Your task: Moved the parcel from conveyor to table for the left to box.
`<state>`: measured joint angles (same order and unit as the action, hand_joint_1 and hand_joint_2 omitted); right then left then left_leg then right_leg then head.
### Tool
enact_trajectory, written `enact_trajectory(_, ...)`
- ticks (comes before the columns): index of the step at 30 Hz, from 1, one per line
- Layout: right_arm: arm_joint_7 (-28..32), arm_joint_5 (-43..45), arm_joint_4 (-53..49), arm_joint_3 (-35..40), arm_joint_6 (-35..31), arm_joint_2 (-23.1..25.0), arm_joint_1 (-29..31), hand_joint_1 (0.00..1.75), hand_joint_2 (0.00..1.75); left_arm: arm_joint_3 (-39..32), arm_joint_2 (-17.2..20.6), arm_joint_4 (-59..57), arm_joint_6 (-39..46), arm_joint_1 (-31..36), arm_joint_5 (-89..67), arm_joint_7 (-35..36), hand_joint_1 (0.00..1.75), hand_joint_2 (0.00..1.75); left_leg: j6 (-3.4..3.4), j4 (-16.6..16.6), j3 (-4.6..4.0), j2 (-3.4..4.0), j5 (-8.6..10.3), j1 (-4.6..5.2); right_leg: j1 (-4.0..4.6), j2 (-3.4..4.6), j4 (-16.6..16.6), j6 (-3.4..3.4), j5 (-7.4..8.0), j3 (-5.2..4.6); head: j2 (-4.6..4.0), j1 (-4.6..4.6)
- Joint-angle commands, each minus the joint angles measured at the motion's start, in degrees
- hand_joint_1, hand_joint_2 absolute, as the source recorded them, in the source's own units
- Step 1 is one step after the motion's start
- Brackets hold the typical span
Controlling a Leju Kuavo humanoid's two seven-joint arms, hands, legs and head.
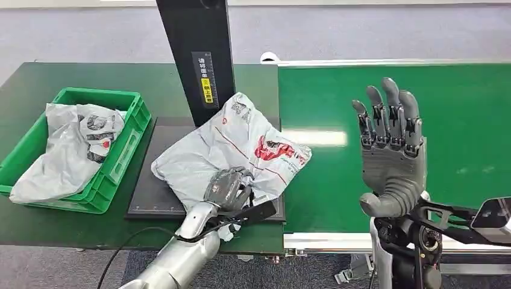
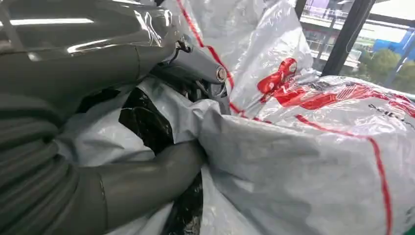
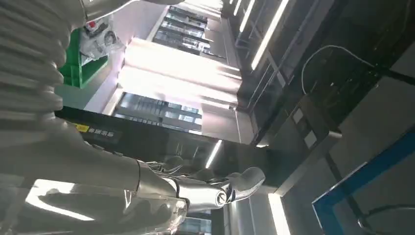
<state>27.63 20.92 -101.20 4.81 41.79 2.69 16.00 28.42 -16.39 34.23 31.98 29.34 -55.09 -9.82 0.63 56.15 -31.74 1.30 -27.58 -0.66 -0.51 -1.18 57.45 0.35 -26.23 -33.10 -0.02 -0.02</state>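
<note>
Head view, left hand (image 1: 228,186) gripping parcel (image 1: 241,144) near edge

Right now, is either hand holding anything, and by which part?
The left hand grips the grey parcel at its near edge, bunching the plastic in its fingers. The right hand is raised, holding nothing.
</note>
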Motion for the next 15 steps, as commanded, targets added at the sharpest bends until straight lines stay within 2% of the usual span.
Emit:
enact_trajectory(1, 0.8, -3.3, 1.4, -2.5, -2.0, 1.7, -1.7, 0.00, 1.75, -13.5, 3.7, 27.4, -3.5, -8.0, 14.4, -9.7, 1.75, 1.75, -0.01, -0.1, 0.05, 0.08, -0.01, -0.01, 0.00, 0.24, -0.1, -0.03, 0.04, -0.01, 0.02, 0.00)
enact_trajectory(2, 0.7, -3.7, 0.5, -3.2, -2.7, 2.0, -2.3, 0.00, 1.75, -14.0, 5.4, 38.6, -1.4, -10.4, 13.5, -9.2, 1.75, 1.75, -0.01, 0.0, -0.03, 0.11, -0.03, -0.03, 0.02, 0.25, 0.0, -0.03, 0.03, -0.08, 0.02, 0.02)
enact_trajectory(3, 0.4, -3.6, 0.0, -3.4, -2.5, 2.1, -2.5, 0.00, 1.75, -13.7, 6.7, 44.4, -3.7, -11.6, 12.5, -5.8, 1.75, 1.75, 0.00, 0.0, -0.07, 0.15, -0.02, -0.02, 0.02, 0.24, 0.0, -0.03, 0.04, -0.14, 0.02, -0.02)
enact_trajectory(5, -0.2, -4.3, -1.5, -4.7, -3.9, 2.9, -3.9, 0.00, 1.75, -16.2, 7.2, 55.3, 1.0, -13.5, 9.8, -7.0, 1.75, 1.75, 0.01, 0.1, -0.16, 0.20, -0.05, -0.05, 0.05, 0.28, 0.1, -0.04, 0.02, -0.25, 0.00, 0.00)
enact_trajectory(10, 1.5, -7.6, -4.5, -5.8, -5.7, 3.9, -7.6, 0.00, 1.75, -20.4, 9.6, 66.5, 8.0, -16.6, 6.7, -7.9, 1.75, 1.75, 0.01, 0.0, -0.07, 0.17, -0.08, -0.06, 0.07, 0.32, 0.0, -0.06, -0.02, -0.18, 0.02, 0.00)
enact_trajectory(11, 1.9, -7.8, -5.0, -6.2, -5.7, 4.3, -8.5, 0.00, 1.75, -29.0, 4.3, 70.1, 8.0, -17.4, 1.8, -14.0, 1.75, 1.75, 0.01, 0.0, -0.08, 0.18, -0.07, -0.07, 0.08, 0.31, 0.0, -0.05, -0.01, -0.16, 0.02, 0.00)
enact_trajectory(12, 1.9, -7.8, -5.0, -6.3, -5.6, 4.3, -8.8, 0.00, 1.75, -29.7, 4.4, 70.0, 8.0, -17.8, 2.7, -14.9, 1.75, 1.75, 0.00, 0.0, -0.12, 0.20, -0.06, -0.07, 0.07, 0.28, 0.0, -0.04, 0.00, -0.20, 0.02, -0.02)
enact_trajectory(14, 2.1, -7.5, -4.9, -6.9, -5.4, 5.2, -10.3, 0.00, 1.75, -44.9, -3.6, 72.6, 8.0, -16.4, -0.4, -25.5, 1.75, 1.75, -0.02, -0.1, 0.00, 0.19, -0.11, -0.07, 0.07, 0.41, 0.0, -0.04, -0.03, -0.09, 0.02, -0.02)
enact_trajectory(15, 2.1, -7.7, -4.5, -6.9, -5.4, 5.3, -10.6, 0.00, 1.75, -48.2, -3.6, 71.4, 8.0, -15.5, 0.5, -27.0, 1.75, 1.75, 0.00, 0.0, -0.18, 0.12, -0.05, -0.08, 0.08, 0.19, 0.0, -0.01, -0.02, -0.21, 0.02, 0.00)
